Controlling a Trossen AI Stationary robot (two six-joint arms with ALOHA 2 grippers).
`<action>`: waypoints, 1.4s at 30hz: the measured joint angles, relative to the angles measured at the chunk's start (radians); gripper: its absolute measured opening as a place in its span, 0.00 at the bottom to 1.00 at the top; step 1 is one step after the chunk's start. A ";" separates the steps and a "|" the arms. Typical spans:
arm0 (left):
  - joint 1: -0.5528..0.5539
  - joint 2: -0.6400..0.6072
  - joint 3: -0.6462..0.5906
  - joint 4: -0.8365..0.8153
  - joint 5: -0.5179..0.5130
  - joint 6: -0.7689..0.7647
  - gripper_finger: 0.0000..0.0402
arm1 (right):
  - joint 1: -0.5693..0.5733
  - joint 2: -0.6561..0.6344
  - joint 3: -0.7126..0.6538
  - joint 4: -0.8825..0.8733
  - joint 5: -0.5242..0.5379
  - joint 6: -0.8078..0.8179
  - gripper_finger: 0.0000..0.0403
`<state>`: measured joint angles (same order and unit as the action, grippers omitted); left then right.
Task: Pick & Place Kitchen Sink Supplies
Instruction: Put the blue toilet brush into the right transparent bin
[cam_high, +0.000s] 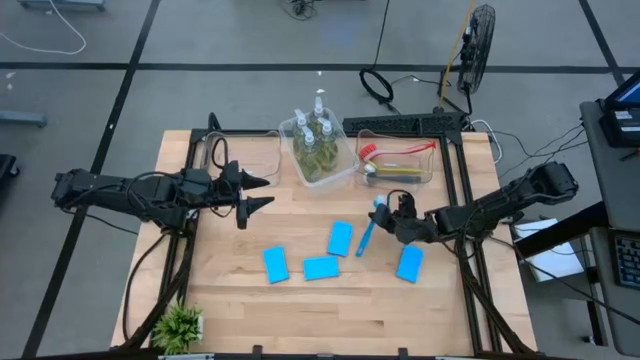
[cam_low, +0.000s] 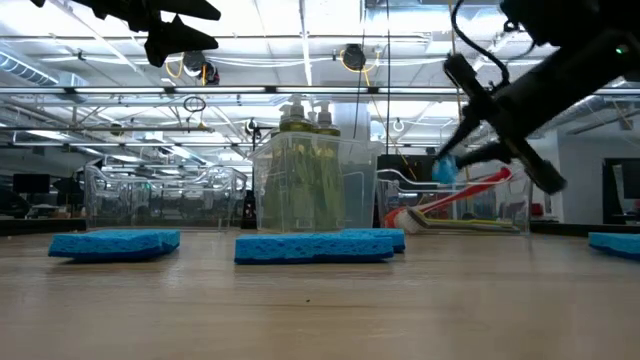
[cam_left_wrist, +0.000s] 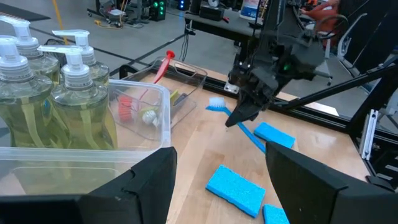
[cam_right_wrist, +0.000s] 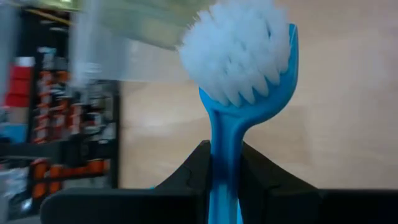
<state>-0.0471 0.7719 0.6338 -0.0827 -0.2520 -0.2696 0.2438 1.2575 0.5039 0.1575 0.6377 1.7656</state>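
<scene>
Wooden table (cam_high: 330, 310) carries four sponges. Right hand (cam_high: 385, 213) grips the blue brush (cam_high: 368, 232) by its handle, raised above the table, near the tubs. Left hand (cam_high: 262, 193) hovers, fingers parted, holding nothing.

Wooden table (cam_high: 240, 310), four blue sponges (cam_high: 276, 265), three clear tubs (cam_high: 323, 172), potted plant (cam_high: 180, 325)
</scene>
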 joint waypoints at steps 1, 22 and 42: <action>0.000 0.000 0.000 0.000 0.000 0.000 0.62 | -0.007 0.000 0.000 0.041 0.012 -0.043 0.09; 0.000 0.000 0.000 0.003 0.000 -0.025 0.62 | -0.230 -0.466 0.001 0.304 0.047 -0.931 0.09; 0.001 0.000 0.000 0.066 -0.098 -0.021 0.62 | -0.600 -0.485 0.521 -0.622 -0.011 -1.732 0.09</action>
<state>-0.0463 0.7723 0.6338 -0.0170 -0.3495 -0.2909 -0.3559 0.7726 1.0248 -0.4641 0.6266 0.0336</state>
